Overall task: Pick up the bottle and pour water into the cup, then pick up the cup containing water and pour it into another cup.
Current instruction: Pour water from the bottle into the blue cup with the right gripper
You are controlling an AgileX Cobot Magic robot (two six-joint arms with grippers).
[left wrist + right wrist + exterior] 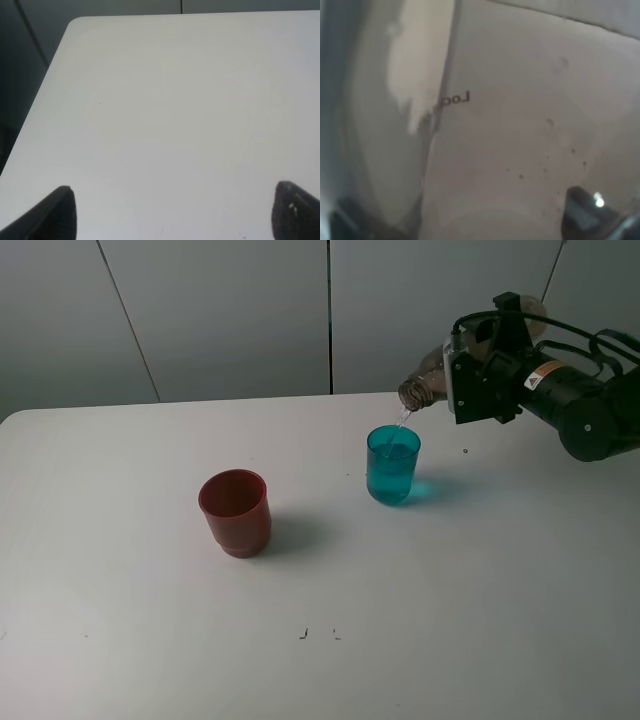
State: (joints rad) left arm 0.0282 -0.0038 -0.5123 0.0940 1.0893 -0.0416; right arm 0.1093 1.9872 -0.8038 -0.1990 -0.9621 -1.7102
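My right gripper [462, 378] is shut on a clear plastic bottle [428, 380] and holds it tilted, mouth down, just above the blue translucent cup [392, 465]. A thin stream of water runs from the mouth into that cup. The bottle's wall [485, 125] fills the right wrist view. A red cup [236, 511] stands upright on the table, left of the blue cup and nearer the front. My left gripper [172, 215] is open and empty over bare table; only its two dark fingertips [57, 212] show. It is out of the exterior high view.
The white table [150, 640] carries only the two cups. Its far edge runs along a grey panelled wall [230, 315]. The table's far left corner [75, 22] shows in the left wrist view.
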